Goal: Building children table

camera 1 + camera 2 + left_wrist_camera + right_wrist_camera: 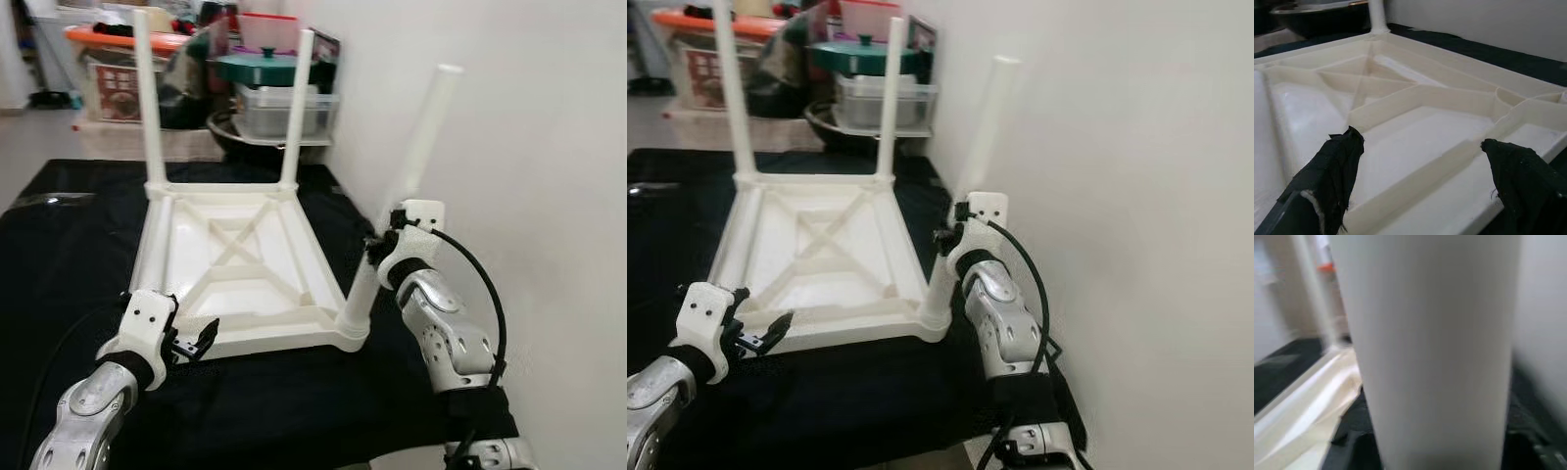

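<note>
The left tool (196,343) hovers at the near left corner of the upturned white table (235,264), fingers (1337,166) spread wide and holding nothing. The table lies top-down on the black cloth (69,245) over the counter. Its ribbed underside is plain in the left wrist view (the eye views show less). Four legs are counted: two upright at the far corners, one lying along the left side of the underside, one tilted leg (411,176) at the near right corner. The right tool (382,243) is clamped around this leg, beside the wall (529,147).
</note>
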